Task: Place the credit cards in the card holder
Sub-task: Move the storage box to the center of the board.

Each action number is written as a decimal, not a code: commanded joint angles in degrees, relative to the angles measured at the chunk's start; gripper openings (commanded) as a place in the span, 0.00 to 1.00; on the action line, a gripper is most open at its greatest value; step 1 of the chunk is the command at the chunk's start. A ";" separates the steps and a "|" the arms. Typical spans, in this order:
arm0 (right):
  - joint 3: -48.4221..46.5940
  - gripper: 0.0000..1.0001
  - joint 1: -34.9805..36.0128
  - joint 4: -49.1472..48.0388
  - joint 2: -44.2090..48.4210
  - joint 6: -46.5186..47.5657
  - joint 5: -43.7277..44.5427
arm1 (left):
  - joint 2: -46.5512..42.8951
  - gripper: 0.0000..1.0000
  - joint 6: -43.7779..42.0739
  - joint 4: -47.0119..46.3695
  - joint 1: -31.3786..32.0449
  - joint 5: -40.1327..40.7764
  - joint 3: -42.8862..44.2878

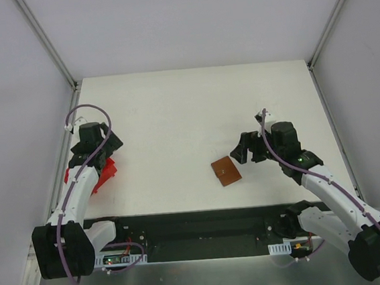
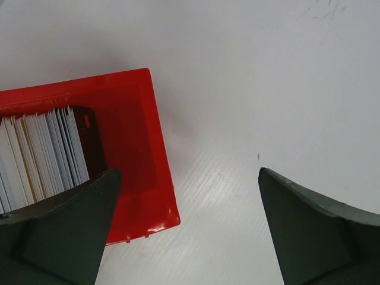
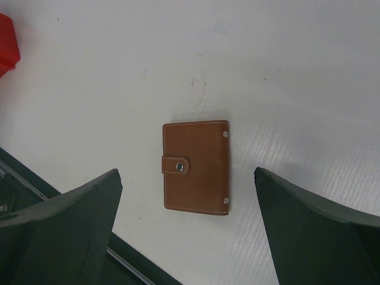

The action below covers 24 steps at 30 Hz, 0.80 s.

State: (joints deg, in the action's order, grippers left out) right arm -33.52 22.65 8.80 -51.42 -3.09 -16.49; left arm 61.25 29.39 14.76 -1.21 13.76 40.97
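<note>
A small flat brown leather-like card holder [image 3: 196, 167] is lying closed on the white bench [image 1: 174, 117], its snap tab fastened and pointing toward 9 o'clock in the right wrist view. The right end effector [image 1: 246, 152] is hovering over it with its jaws spread wide and gripping nothing. In that wrist view the holder is sitting between the two dark fingers [image 3: 65, 231], apart from both. From the top camera the holder is showing at about 8 o'clock of this end effector, near it, toward the near edge of the bench. The thin pale whitish credit cards [image 2: 41, 157] are standing on edge, packed together inside a red open-topped plastic tray [image 2: 142, 148], which is resting at the 9 o'clock side of the bench, well apart from the holder. The left end effector [image 2: 187, 184] is hanging above the tray's corner, jaws likewise wide and empty. Its left finger is covering part of the tray's near edge in the wrist view, with the cards at about 10 o'clock of the gap between the fingers.
</note>
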 commanded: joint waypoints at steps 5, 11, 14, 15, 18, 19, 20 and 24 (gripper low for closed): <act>0.21 0.96 0.29 0.17 0.27 -0.95 1.90 | 5.97 0.99 -0.82 -5.01 -0.72 -3.03 1.13; 0.21 0.96 0.37 0.34 -0.44 -0.78 2.69 | 9.84 0.99 -0.47 -5.19 -0.72 -4.62 1.66; 0.38 0.96 0.37 0.43 -0.61 -0.42 3.22 | 11.60 0.99 -0.47 -5.27 -0.72 -5.67 1.92; 0.38 0.96 0.29 0.43 -0.70 -0.34 3.57 | 11.96 0.99 -0.30 -5.45 -0.72 -6.20 1.66; 0.56 0.96 0.28 0.52 -1.23 -0.25 4.19 | 12.75 0.98 -0.12 -6.68 -0.81 -8.39 1.30; 0.65 0.96 0.28 0.52 -1.40 -0.25 4.19 | 12.92 0.98 -0.03 -7.03 -0.72 -9.09 1.30; 0.56 0.96 0.28 0.52 -1.58 -0.25 4.19 | 13.10 0.98 -0.03 -7.38 -0.72 -9.88 1.22; 0.65 0.96 0.20 0.52 -2.37 -0.16 4.36 | 13.63 0.97 0.85 -8.70 -0.72 -12.52 1.30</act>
State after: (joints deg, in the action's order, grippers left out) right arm -33.06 22.65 9.32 -53.15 -3.42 -13.10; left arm 74.17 29.26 9.08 -1.58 5.80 41.01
